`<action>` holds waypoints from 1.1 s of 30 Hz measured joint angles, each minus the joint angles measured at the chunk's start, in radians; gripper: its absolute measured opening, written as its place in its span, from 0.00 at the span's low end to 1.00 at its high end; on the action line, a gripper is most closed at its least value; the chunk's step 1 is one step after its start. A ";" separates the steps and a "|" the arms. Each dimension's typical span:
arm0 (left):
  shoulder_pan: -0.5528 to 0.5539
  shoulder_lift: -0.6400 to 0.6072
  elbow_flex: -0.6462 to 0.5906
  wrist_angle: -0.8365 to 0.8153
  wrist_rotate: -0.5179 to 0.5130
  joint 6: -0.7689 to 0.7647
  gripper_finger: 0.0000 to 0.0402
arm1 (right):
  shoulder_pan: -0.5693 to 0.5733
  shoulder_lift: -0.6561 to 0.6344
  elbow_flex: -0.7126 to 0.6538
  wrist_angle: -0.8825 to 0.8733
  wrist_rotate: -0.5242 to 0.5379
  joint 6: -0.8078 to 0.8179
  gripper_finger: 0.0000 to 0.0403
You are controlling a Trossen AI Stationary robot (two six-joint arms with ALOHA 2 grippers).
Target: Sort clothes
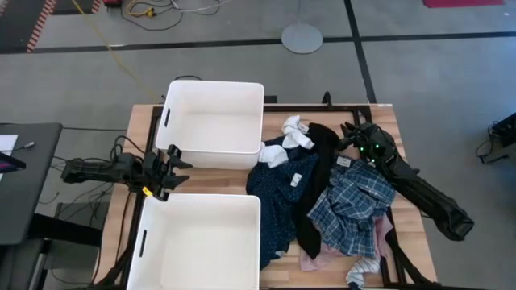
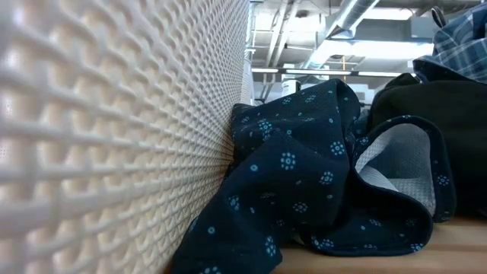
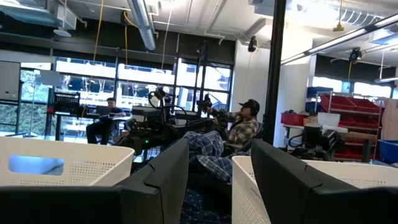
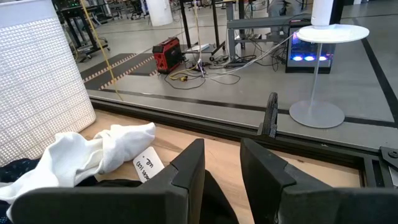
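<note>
Tangled garments risk snagging: blue-white plaid shirt [image 1: 355, 200] overlaps black piece [image 1: 316, 185], so right pincer [image 1: 360, 150], parted and empty, may drag both; left pincer [image 1: 174, 171] waits, parted.

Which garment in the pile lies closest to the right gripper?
The black piece; it lies right beside the right gripper, while the navy dotted piece lies toward the bins.

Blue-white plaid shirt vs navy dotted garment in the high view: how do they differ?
The blue-white plaid shirt is checked and pale; the navy dotted garment is dark with small light dots. The plaid shirt lies crumpled atop the pile, toward the right arm's side; the dotted garment spreads on the table against the large white plastic bin. Both are unsorted, outside the bins.
</note>
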 joint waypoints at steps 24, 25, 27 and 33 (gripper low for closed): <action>0.000 0.000 0.000 0.000 0.000 0.000 0.42 | 0.000 0.000 0.000 0.000 0.000 0.000 0.30; 0.000 0.000 0.000 0.000 0.000 0.000 0.42 | 0.000 0.000 0.000 0.000 0.000 0.000 0.30; 0.000 0.000 0.000 0.000 0.000 0.000 0.42 | 0.000 0.000 0.000 0.000 0.000 0.000 0.30; 0.000 0.000 0.000 0.000 0.000 0.000 0.42 | -0.004 -0.001 0.003 0.067 -0.016 0.127 0.30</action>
